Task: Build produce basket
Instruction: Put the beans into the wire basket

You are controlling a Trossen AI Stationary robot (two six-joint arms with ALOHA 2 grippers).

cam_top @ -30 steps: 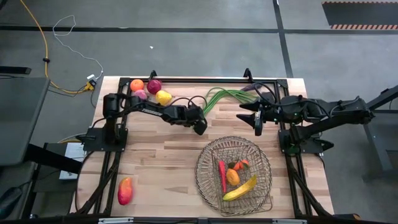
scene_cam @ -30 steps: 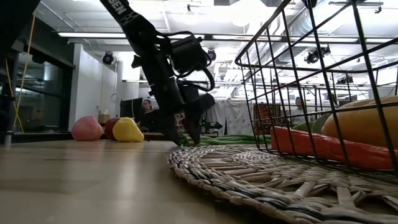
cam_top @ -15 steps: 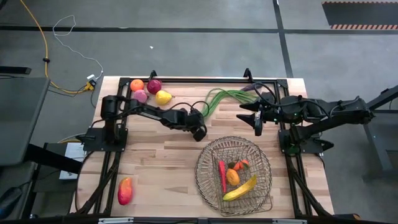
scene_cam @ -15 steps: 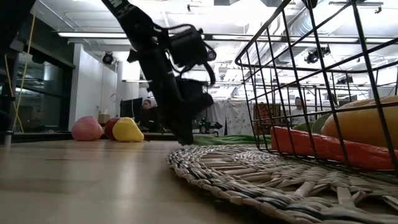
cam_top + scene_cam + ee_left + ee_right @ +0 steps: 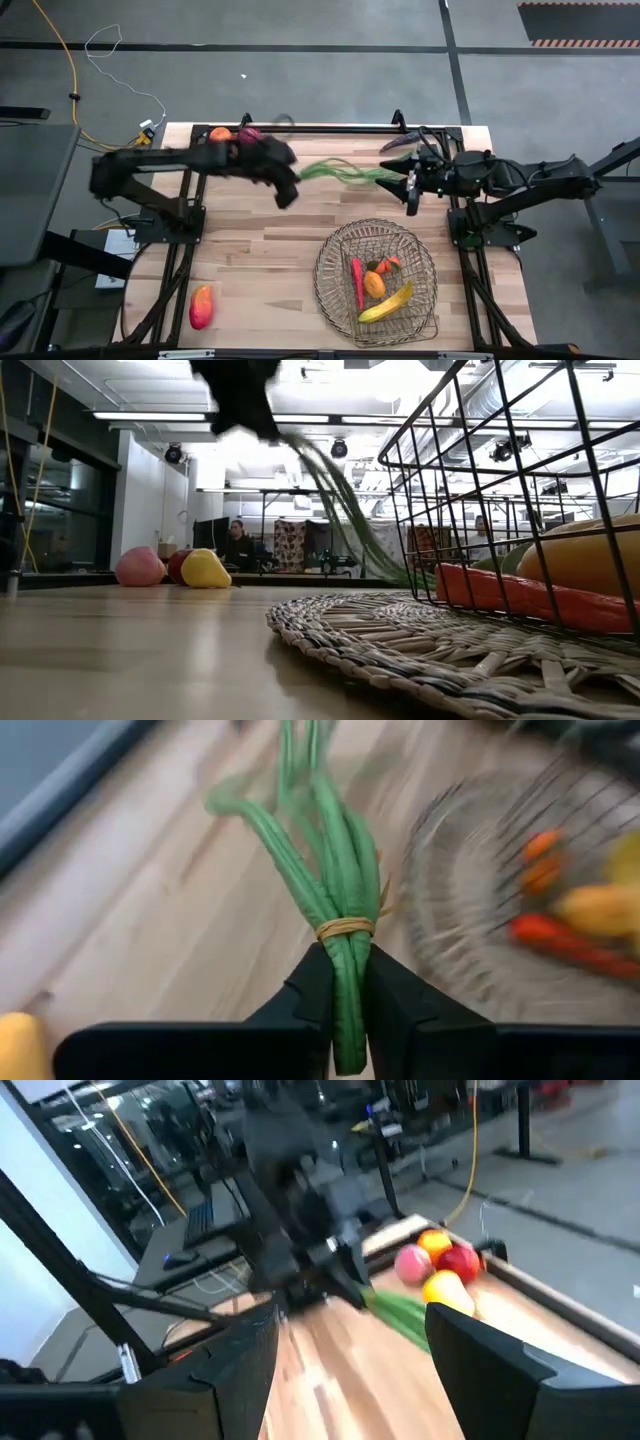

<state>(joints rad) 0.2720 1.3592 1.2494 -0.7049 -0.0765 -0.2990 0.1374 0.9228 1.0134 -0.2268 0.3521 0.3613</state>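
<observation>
My left gripper is up above the table's far middle, shut on a bundle of long green beans tied with a rubber band. From it the beans slant down toward the table's right. My right gripper stands open at the far right near the beans' free ends, with nothing between its fingers. The wire basket at the near right holds a chilli, an orange and a banana. My left gripper pinches the bean bundle's tied end between its two fingers, just behind the rubber band. The beans run on past the fingertips. The held end is lifted clear, and the bundle hangs slanting below the gripper, with its free ends low by the table.
A peach, an apple, a pear and an orange sit at the table's far left. A mango lies near the front left. The basket stands on a woven mat. People sit in the room beyond.
My left gripper has shut on the beans' tied end and then swung quickly up and toward the table's far left. The tied end has lifted off the table and the bundle is drawn out slanting, while its free ends stay low near my right gripper.
</observation>
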